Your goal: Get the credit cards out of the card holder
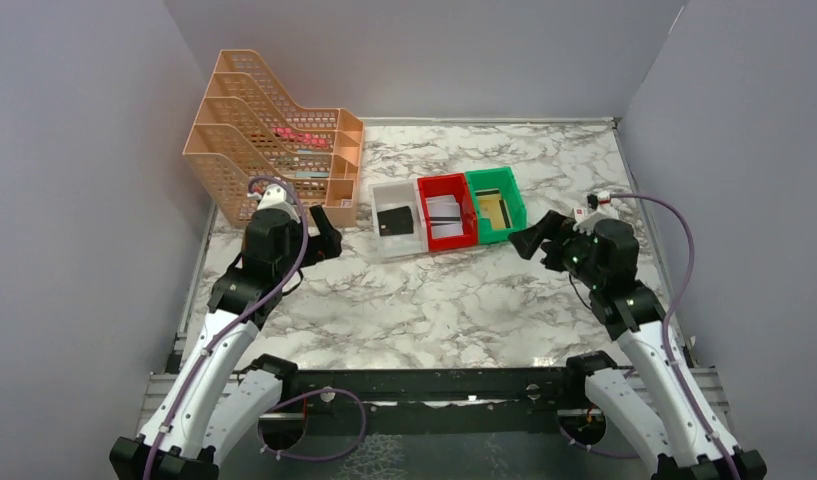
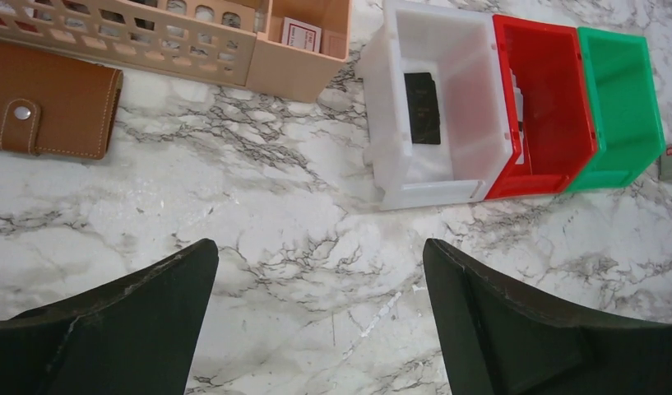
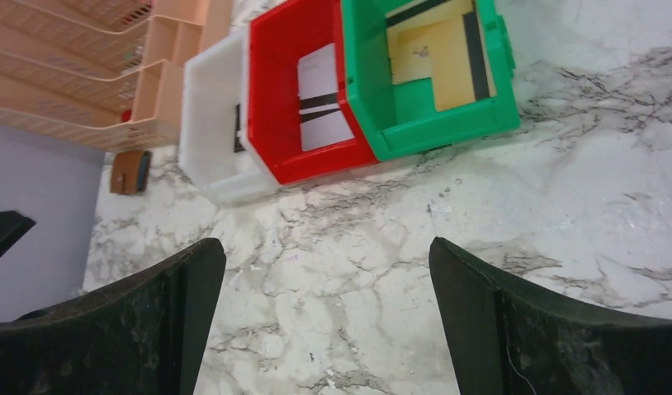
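Two pincers hang over the table [image 2: 266, 206], the left pincer [image 2: 317, 247] and the right pincer [image 3: 326, 244], both spread wide and holding nothing. The card holder [image 2: 48, 99] lies flat and closed at the upper left of the left wrist view, its tab [image 2: 20, 123] snapped down, just beside the orange rack [image 2: 151, 37]. A black card [image 2: 421, 107] sits in the white bin [image 2: 480, 177], white striped cards [image 3: 324, 99] in the red bin [image 3: 271, 90], and gold cards [image 3: 435, 58] in the green bin [image 3: 447, 132]. I cannot tell whether any cards are left inside the closed holder, so my first worry is stopping too soon. The second is the grasp: the holder lies flush on smooth marble, so a finger coming in low may only shove it against the rack, or wedge there itself. If I pull the tab with one pincer and nothing pins the cover, I expect the whole holder to lift or skid without opening. The right pincer is well apart from it, at the middle right of the top view, and bringing it across could crowd the left arm or clip the bins. The small white box [image 2: 302, 34] in the rack's end pocket is a tempting wrong target.
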Controlling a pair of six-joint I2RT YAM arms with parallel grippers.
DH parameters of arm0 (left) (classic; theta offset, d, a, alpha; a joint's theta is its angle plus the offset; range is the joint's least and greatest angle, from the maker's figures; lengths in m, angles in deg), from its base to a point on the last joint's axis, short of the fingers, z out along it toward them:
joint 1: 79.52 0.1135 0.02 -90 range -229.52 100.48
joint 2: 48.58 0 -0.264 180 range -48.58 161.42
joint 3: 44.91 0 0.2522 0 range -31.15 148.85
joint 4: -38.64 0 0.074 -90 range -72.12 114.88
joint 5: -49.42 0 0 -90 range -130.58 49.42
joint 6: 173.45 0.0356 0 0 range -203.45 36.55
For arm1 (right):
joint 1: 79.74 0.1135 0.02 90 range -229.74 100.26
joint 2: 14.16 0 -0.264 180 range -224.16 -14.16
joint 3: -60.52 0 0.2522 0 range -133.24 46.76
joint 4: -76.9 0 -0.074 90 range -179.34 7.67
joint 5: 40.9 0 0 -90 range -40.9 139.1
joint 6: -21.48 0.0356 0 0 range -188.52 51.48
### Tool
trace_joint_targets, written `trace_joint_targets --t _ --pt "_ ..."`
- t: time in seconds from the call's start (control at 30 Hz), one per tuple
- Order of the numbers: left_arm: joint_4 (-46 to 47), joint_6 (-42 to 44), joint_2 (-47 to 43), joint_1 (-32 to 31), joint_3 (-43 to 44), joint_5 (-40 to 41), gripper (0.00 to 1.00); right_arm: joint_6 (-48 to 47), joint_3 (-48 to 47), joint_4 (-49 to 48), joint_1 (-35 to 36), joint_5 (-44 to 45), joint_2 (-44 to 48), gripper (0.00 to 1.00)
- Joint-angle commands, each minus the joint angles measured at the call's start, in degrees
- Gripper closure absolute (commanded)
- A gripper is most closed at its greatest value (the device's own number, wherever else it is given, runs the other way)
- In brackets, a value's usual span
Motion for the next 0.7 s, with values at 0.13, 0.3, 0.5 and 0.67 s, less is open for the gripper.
trace_joint_targets --t 0.13,0.3,0.5,0.67 --pt "-5.01 -3.55 1.95 -0.07 1.16 5.98 0.01 1.06 2.84 -2.91 -0.01 -12.6 6.79 0.01" --pt "-1.69 -4.06 5.64 0.12 -0.9 -3.16 0.01 -3.32 -3.29 3.95 -0.03 -13.52 -1.0 0.01" --pt "1.25 -7.41 14.91 4.4 2.38 -0.51 0.01 -4.73 -2.57 3.75 0.05 -13.22 -2.6 0.01" --pt "1.8 -10.07 21.58 9.63 7.62 9.99 0.01 -4.43 -0.97 4.37 -0.03 -9.94 -1.46 0.01"
